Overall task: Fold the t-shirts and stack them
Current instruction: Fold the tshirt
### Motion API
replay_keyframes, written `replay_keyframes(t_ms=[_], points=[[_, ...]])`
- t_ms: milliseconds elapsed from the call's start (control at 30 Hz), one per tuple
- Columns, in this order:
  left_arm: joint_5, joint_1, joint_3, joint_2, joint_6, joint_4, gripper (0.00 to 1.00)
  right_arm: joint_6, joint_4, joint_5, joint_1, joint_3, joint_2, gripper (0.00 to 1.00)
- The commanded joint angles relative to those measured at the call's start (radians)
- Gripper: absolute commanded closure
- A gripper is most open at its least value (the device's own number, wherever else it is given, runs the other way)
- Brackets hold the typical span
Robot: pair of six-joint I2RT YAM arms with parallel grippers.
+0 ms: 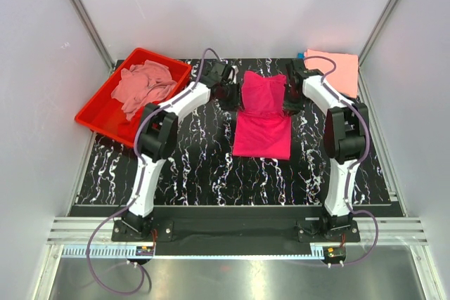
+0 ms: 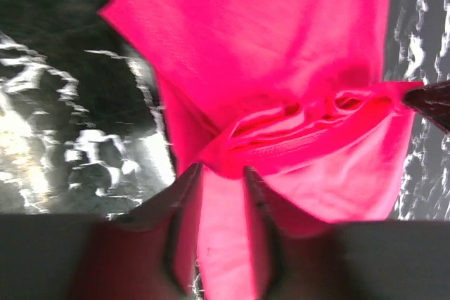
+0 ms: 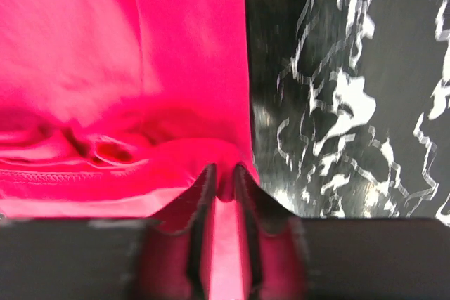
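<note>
A hot pink t-shirt (image 1: 264, 117) lies mid-table, its near part folded over toward the far part. My left gripper (image 1: 229, 93) is at the fold's left far corner and my right gripper (image 1: 292, 96) at its right far corner. In the left wrist view the left gripper (image 2: 221, 168) has its jaws apart, with the pink t-shirt (image 2: 281, 68) in the gap. In the right wrist view the right gripper (image 3: 225, 168) has its jaws slightly apart, with a fold of the pink t-shirt (image 3: 126, 68) between the tips. A folded salmon t-shirt (image 1: 335, 68) lies at the far right.
A red plastic tray (image 1: 95, 114) at the far left holds crumpled dusty pink t-shirts (image 1: 144, 86). The table top is black marbled (image 1: 197, 166). White walls with metal rails close in the sides and back.
</note>
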Motion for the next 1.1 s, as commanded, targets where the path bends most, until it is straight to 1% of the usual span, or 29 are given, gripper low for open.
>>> replay_keyframes(t_ms=[0,33,67,100,133,200,267,333,367,400,467,533,567,633,700,800,900,1000,1067], points=[[-0.029,0.040,0.055,-0.022,-0.011,-0.033,0.51,-0.043,-0.027,0.009,-0.007,0.124,0.007,0.72],[-0.052,0.043,0.006,-0.050,-0.003,-0.020,0.43,-0.043,-0.038,0.015,-0.010,0.143,0.005,0.68],[-0.085,0.047,-0.032,-0.124,0.004,0.005,0.38,-0.038,-0.052,0.020,-0.011,0.157,-0.001,0.65],[-0.105,0.051,-0.071,-0.163,0.007,0.060,0.34,-0.038,-0.066,0.020,-0.013,0.171,-0.019,0.63],[-0.121,0.050,-0.142,-0.195,0.018,0.084,0.31,-0.035,-0.066,0.008,-0.013,0.166,-0.034,0.61],[-0.115,0.042,-0.187,-0.267,0.030,0.105,0.31,-0.029,-0.060,-0.052,-0.013,0.125,-0.074,0.59],[-0.115,0.027,-0.250,-0.300,0.043,0.105,0.32,-0.017,-0.060,-0.083,-0.013,0.085,-0.096,0.59],[-0.078,0.013,-0.307,-0.344,0.063,0.137,0.33,-0.020,-0.049,-0.117,-0.013,0.016,-0.128,0.62],[-0.060,0.001,-0.380,-0.358,0.067,0.158,0.34,-0.028,-0.041,-0.124,-0.013,-0.005,-0.137,0.63],[-0.028,-0.004,-0.416,-0.379,0.081,0.230,0.37,-0.038,-0.031,-0.152,-0.013,-0.044,-0.152,0.69],[0.058,-0.013,-0.464,-0.375,0.087,0.287,0.42,-0.058,-0.031,-0.177,-0.013,-0.065,-0.157,0.72],[0.077,-0.018,-0.419,-0.311,0.098,0.254,0.47,-0.058,-0.046,-0.201,-0.013,-0.068,-0.136,0.73],[0.084,-0.021,-0.398,-0.291,0.098,0.232,0.55,-0.046,-0.044,-0.206,-0.013,-0.078,-0.125,0.73],[0.094,-0.024,-0.369,-0.263,0.098,0.215,0.57,-0.034,-0.014,-0.215,-0.013,-0.094,-0.123,0.74],[0.078,-0.029,-0.394,-0.257,0.089,0.253,0.61,-0.020,0.023,-0.224,-0.014,-0.114,-0.120,0.74],[0.081,-0.032,-0.387,-0.223,0.075,0.276,0.61,-0.018,0.045,-0.226,-0.016,-0.104,-0.090,0.75],[0.082,-0.030,-0.344,-0.183,0.067,0.299,0.60,-0.023,0.052,-0.218,-0.024,-0.072,-0.047,0.76],[0.069,-0.030,-0.281,-0.145,0.058,0.313,0.59,-0.029,0.066,-0.203,-0.034,-0.039,-0.018,0.77],[0.063,-0.030,-0.209,-0.118,0.061,0.303,0.59,-0.037,0.068,-0.195,-0.041,-0.012,0.010,0.78]])
